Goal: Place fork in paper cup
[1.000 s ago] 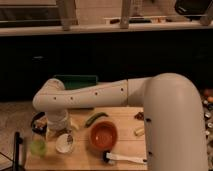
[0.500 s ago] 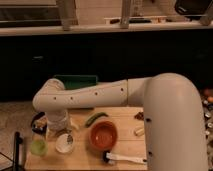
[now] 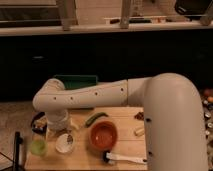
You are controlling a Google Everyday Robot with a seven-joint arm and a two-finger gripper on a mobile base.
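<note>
The white paper cup (image 3: 65, 143) stands at the front left of the wooden table (image 3: 125, 145). My gripper (image 3: 58, 128) hangs from the white arm just above and behind the cup, slightly to its left. I cannot make out the fork; if the gripper holds it, it is hidden. A translucent light-green cup (image 3: 38, 147) stands to the left of the paper cup.
An orange bowl (image 3: 103, 135) sits right of the paper cup, with a green vegetable (image 3: 96, 118) behind it. A white-handled brush (image 3: 125, 159) lies at the front edge. Small snacks (image 3: 139, 131) lie at the right. A green bin (image 3: 75, 81) stands behind the table.
</note>
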